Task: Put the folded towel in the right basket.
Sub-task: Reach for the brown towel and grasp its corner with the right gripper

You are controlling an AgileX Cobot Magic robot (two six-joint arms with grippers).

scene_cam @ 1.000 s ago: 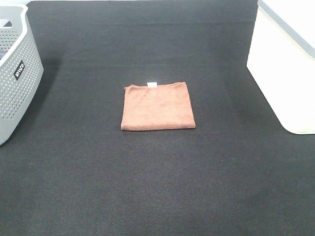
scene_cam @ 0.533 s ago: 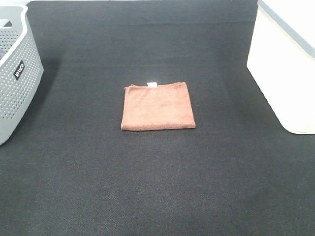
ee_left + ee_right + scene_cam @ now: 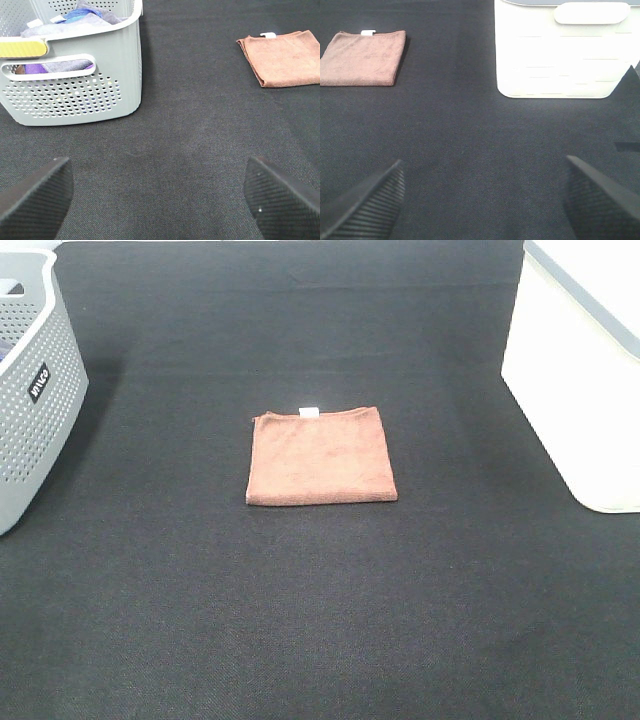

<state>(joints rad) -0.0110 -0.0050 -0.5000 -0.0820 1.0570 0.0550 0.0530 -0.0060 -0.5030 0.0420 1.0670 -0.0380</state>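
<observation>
From above, the folded towel (image 3: 321, 456) lies flat at the middle of the black tabletop (image 3: 320, 620), with the grey basket (image 3: 30, 410) at the left edge and the white right basket (image 3: 575, 390) at the right edge.

The left wrist view shows the left gripper (image 3: 159, 197) spread wide and empty near the grey basket.

The right wrist view shows the right gripper (image 3: 482, 200) just as wide and empty, facing the white basket, with the towel well apart from it.

Three views, one shared towel (image 3: 320, 457).
High camera looks down mid-worktop (image 3: 320, 620); wrist cameras skim low from its near edge.
</observation>
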